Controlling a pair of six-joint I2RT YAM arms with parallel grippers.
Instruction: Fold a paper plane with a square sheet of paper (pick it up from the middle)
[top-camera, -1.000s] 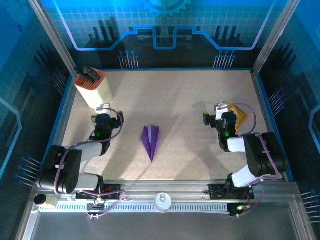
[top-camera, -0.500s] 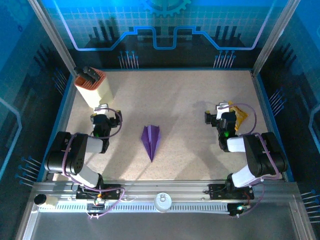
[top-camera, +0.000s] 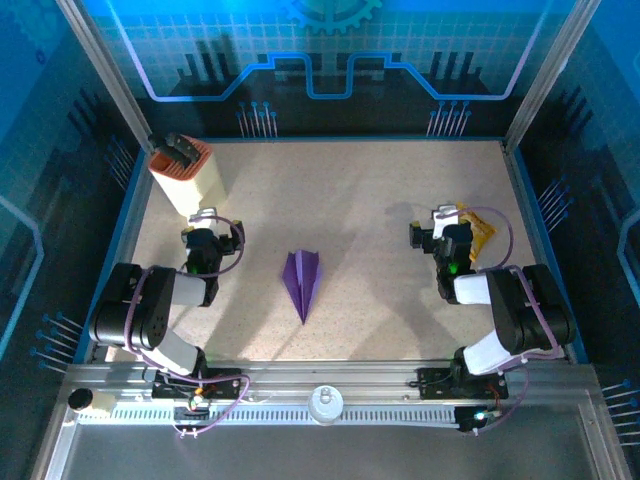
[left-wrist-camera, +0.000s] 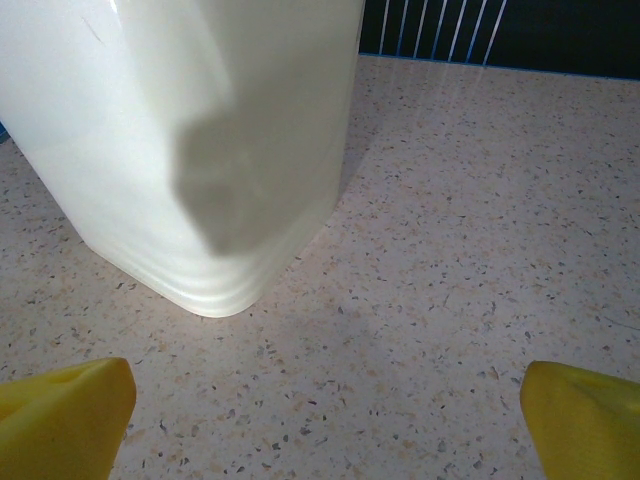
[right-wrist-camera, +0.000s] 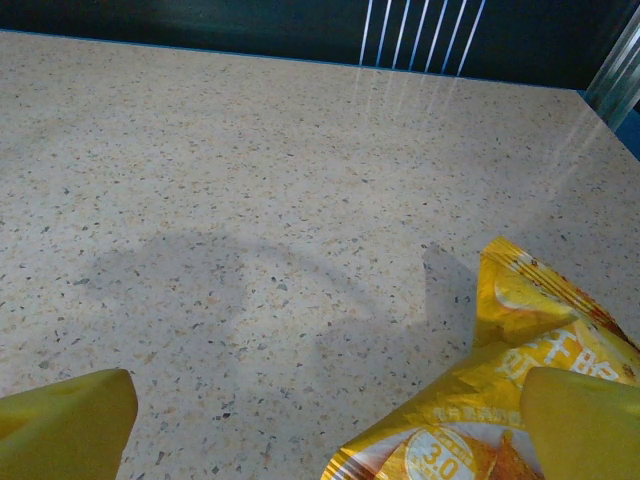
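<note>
Lying unmoved as before, paper plane (top-camera: 303, 281).

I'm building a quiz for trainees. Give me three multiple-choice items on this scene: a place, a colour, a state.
1. Where is the paper plane? A middle of the table; B on a shelf; C inside a hand.
2. Its colour? A yellow; B purple; C white.
3. The left hand and right hand are: A open, empty; B shut on paper; C shut on a cup.
Answers: 1 A, lies flat between the arms; 2 B, seen from above; 3 A, fingers spread in both wrist views, gripping nothing.
</note>
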